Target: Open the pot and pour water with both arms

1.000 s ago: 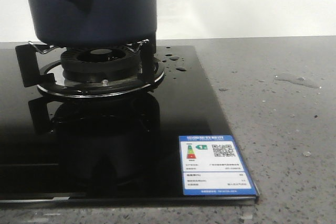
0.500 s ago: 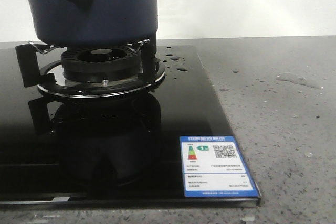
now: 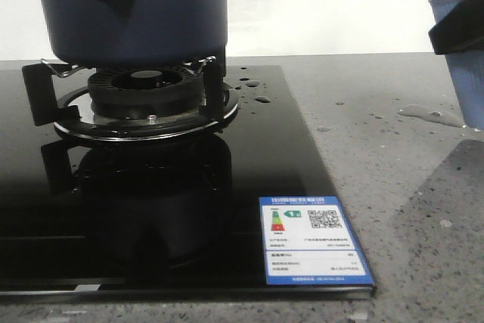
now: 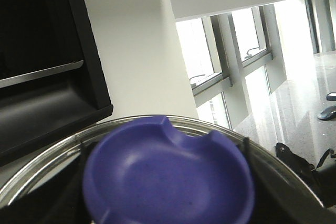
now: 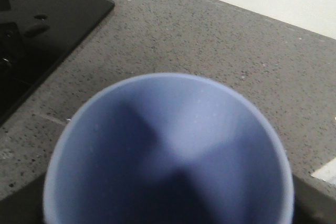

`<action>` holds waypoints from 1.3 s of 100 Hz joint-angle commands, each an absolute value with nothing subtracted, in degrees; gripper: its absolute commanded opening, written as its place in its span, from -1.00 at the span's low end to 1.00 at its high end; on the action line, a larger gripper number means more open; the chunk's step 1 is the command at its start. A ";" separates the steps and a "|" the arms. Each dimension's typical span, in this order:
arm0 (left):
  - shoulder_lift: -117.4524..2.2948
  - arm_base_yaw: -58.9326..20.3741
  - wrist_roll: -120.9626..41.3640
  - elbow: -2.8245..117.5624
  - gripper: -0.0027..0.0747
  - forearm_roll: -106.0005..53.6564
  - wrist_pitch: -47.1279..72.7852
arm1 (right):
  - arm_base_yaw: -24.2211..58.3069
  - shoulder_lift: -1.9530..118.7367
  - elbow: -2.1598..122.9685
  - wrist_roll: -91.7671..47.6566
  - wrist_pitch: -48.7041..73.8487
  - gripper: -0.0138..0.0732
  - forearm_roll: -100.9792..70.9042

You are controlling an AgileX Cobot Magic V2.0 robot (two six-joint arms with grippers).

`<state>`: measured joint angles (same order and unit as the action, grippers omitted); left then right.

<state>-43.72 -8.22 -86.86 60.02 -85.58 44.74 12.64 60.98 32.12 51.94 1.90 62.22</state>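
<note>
Pot [image 3: 132, 9]: sat on the burner [image 3: 144, 100] of the black hob [image 3: 249, 187], far left of the front view; stubby handle turned toward the camera.
Cup [image 3: 463, 58]: light blue, held up at the right edge above the table [image 3: 393, 149], well apart from the pot.
Right hand [image 3: 456, 26]: grasped the cup; dark part across its wall.
Cup mouth [image 5: 168, 153]: faced the wrist camera; no water discernible inside.
Left hand: out of the front view; grip cannot tell.
Lid [image 4: 168, 179]: glass with purple knob, filled the left wrist view, probably lifted off.
Coming move: likely leftward across bare table to the pot; right arm nearer.
Obstacles: none between; spilled water [image 3: 431, 116] under the cup, drops [image 3: 257, 90] beside the burner.
</note>
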 commanded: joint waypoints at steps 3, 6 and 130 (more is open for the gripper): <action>-43.66 -8.29 -86.41 61.60 -0.09 -89.96 42.46 | 12.07 59.61 33.45 52.20 -2.16 0.38 61.92; -43.66 -8.29 -86.41 61.60 -0.09 -89.96 42.46 | 12.07 59.61 33.45 52.20 -2.22 0.51 61.92; -72.86 -11.34 -99.21 59.70 -0.20 -96.42 46.50 | 12.07 36.01 43.75 54.66 -9.32 -0.83 61.90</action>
